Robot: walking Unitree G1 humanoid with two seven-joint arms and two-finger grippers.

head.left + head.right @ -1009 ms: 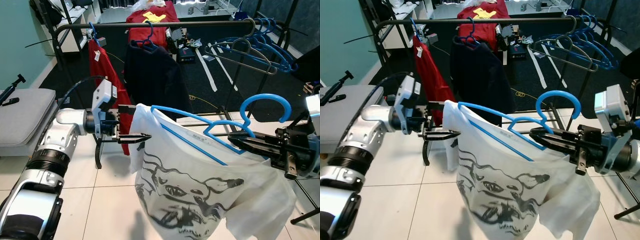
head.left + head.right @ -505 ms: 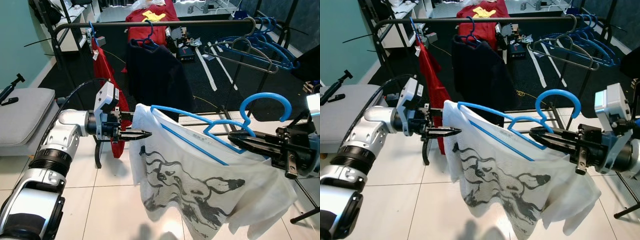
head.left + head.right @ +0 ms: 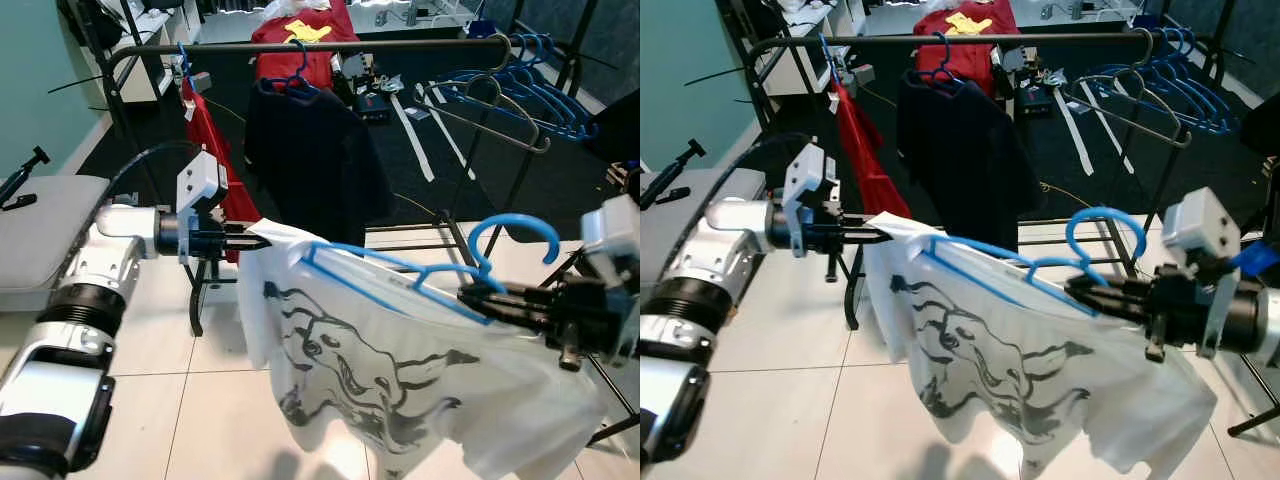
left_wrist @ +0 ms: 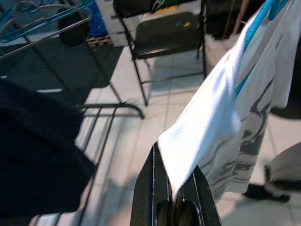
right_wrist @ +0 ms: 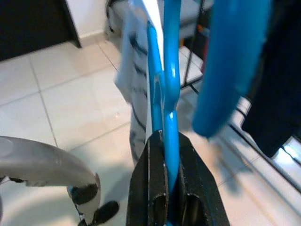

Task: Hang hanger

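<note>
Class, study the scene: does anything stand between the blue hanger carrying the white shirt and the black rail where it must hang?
Nothing visible blocks the way. The blue hanger, held by the right gripper, sits below and in front of the rail. A bare stretch of rail lies between the dark garment and the empty hangers. The left gripper pinches the white shirt.

Glossy blue plastic hanger, matt white cloth shirt

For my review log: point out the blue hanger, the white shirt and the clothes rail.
blue hanger (image 3: pixel 512 228), left eye view, on its hook.
white shirt (image 3: pixel 400 340), left eye view, on the printed front.
clothes rail (image 3: pixel 1040 38), right eye view, on the top bar.
</note>
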